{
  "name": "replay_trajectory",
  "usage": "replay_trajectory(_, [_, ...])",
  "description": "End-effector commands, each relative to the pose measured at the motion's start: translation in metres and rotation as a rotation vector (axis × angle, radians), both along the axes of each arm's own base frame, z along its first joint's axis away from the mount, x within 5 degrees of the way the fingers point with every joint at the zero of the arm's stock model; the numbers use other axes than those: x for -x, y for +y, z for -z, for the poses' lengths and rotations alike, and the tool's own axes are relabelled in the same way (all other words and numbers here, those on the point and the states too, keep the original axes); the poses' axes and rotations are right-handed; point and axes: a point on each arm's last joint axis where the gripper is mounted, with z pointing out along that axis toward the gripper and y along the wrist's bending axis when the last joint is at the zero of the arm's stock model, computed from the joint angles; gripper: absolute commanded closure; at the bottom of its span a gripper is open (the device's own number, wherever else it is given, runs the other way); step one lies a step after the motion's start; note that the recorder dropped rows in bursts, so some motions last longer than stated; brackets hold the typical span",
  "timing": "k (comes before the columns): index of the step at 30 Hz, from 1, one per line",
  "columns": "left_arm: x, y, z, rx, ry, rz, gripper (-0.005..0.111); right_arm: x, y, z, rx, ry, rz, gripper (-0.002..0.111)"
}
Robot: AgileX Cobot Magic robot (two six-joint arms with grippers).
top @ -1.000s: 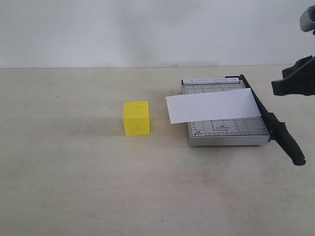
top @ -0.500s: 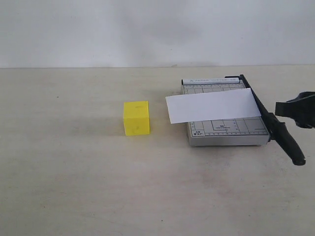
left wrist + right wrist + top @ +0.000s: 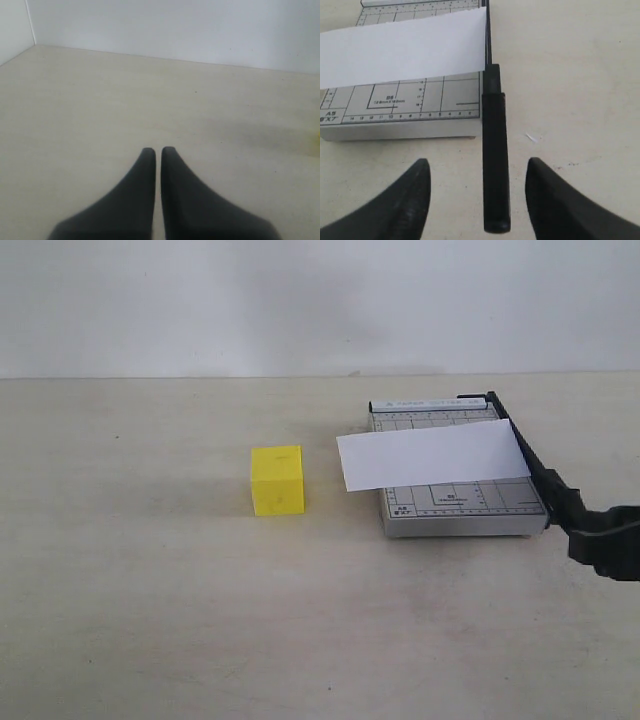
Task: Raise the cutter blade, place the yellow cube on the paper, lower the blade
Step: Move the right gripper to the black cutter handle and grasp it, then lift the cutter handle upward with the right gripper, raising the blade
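Note:
The cutter blade lies lowered along the right side of the grey gridded base. Its thick black handle juts past the base's front edge. The white paper lies across the base, overhanging on the left. The yellow cube stands on the table left of the cutter. My right gripper is open, one finger on each side of the handle end without touching it; in the exterior view the right gripper hides that end. My left gripper is shut and empty over bare table.
A white wall runs behind the beige table. In the left wrist view a wall corner shows at one side.
My right gripper has come down from above the cutter's right side to the handle end, and its jaws have spread wider. Cube, paper and blade have not moved.

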Motion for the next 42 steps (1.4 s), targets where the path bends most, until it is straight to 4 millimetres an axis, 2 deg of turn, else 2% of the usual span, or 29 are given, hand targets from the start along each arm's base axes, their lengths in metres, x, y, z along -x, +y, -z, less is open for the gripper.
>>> replay_trajectory(1, [0.000,0.000,-0.002,-0.002,-0.019,0.004,0.102,-0.007,0.002,-0.005,0.062,-0.004,-0.044,0.050])
replay_trajectory(4, [0.000,0.000,-0.002,-0.002,-0.019,0.004,0.102,-0.015,0.003,0.000,0.087,0.026,-0.059,0.044])
replay_trajectory(10, [0.000,0.000,-0.002,-0.002,-0.019,0.004,0.102,-0.036,0.006,0.019,0.114,0.119,-0.072,0.043])
replay_trajectory(13, [0.000,0.000,-0.002,-0.002,-0.019,0.004,0.102,-0.040,0.007,0.026,0.118,0.156,-0.074,0.044])
replay_trajectory(15, [0.000,0.000,-0.002,-0.002,-0.019,0.004,0.102,-0.039,0.007,0.027,0.101,0.170,-0.059,0.050])
replay_trajectory(16, [0.000,0.000,-0.002,-0.002,-0.019,0.004,0.102,-0.038,0.007,0.026,0.094,0.173,-0.052,0.057])
replay_trajectory(18, [0.000,0.000,-0.002,-0.002,-0.019,0.004,0.102,-0.038,0.007,0.026,0.094,0.178,-0.053,0.075])
replay_trajectory(21, [0.000,0.000,-0.002,-0.002,-0.019,0.004,0.102,-0.037,0.007,0.025,0.102,0.179,-0.062,0.108])
replay_trajectory(27, [0.000,0.000,-0.002,-0.002,-0.019,0.004,0.102,-0.039,0.006,0.023,0.102,0.145,-0.056,0.108])
replay_trajectory(32, [0.000,0.000,-0.002,-0.002,-0.019,0.004,0.102,-0.038,0.006,0.006,0.091,0.058,-0.049,0.108])
replay_trajectory(42, [0.000,0.000,-0.002,-0.002,-0.019,0.004,0.102,-0.019,0.001,-0.058,0.054,-0.288,-0.022,0.108])
